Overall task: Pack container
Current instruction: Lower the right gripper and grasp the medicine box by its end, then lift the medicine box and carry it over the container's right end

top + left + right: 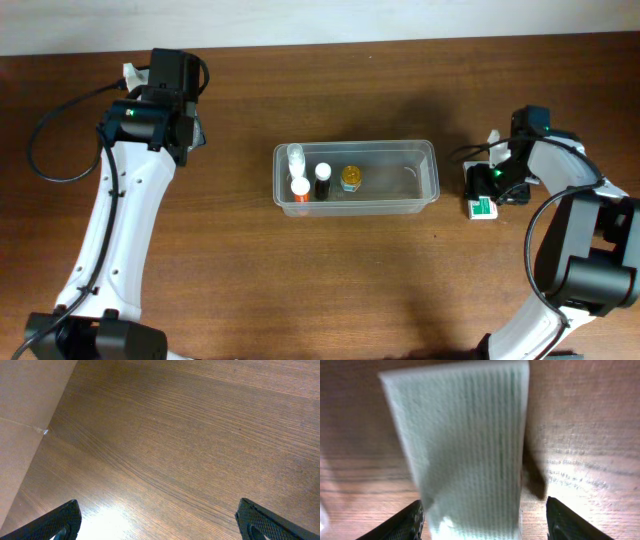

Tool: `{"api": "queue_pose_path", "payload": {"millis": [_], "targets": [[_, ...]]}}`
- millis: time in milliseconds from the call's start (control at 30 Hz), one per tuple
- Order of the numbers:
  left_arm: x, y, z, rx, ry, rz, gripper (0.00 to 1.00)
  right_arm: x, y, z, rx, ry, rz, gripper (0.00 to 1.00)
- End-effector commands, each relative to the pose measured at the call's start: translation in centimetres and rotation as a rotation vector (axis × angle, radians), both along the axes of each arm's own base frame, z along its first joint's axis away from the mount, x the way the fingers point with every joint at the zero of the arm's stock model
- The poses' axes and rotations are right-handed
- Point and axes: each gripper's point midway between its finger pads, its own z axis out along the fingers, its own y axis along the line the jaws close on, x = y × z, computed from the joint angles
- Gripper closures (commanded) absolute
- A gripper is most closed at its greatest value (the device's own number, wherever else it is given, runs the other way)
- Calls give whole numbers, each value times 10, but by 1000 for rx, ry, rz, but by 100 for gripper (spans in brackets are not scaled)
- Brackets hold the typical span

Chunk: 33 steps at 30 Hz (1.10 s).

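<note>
We've got the container (400,165) sitting in the middle of the worktop (300,290), long side running left to right, and there are four small things gathered in its left half: a clear bottle (295,155) with a white cap, a white-capped orange bottle (300,186) just in front of it, a white-capped black bottle (323,180) and a little amber jar (351,178). Over on the right, the right hand (487,190) is down at a small white-and-green box (483,208), just beside the container's right end. Up close, that box (465,435) is blurred and stands between the spread fingers of the right hand (482,522); we see a gap on one side, so no grip there. The left hand (192,135) is well away at the far left, and its wrist view shows the left hand (160,520) spread wide over bare wood.
</note>
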Motion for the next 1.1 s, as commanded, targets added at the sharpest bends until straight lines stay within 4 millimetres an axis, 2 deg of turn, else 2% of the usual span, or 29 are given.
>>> {"api": "queue_pose_path", "payload": {"millis": [0, 167, 267, 467, 1000, 1067], "targets": [[-2, 4, 15, 8, -39, 9, 0, 19, 5, 32, -14, -99, 15, 31], [-2, 4, 15, 7, -39, 9, 1, 19, 1, 47, -45, -127, 16, 32], [-2, 4, 15, 8, -39, 9, 1, 16, 2, 46, -47, -118, 59, 23], [-2, 4, 15, 8, -39, 9, 1, 14, -10, 41, -114, -96, 64, 21], [-2, 4, 15, 7, -39, 9, 1, 8, -6, -13, -70, 19, 89, 28], [-2, 4, 15, 7, -39, 9, 1, 8, -6, -15, -69, 23, 89, 36]]}}
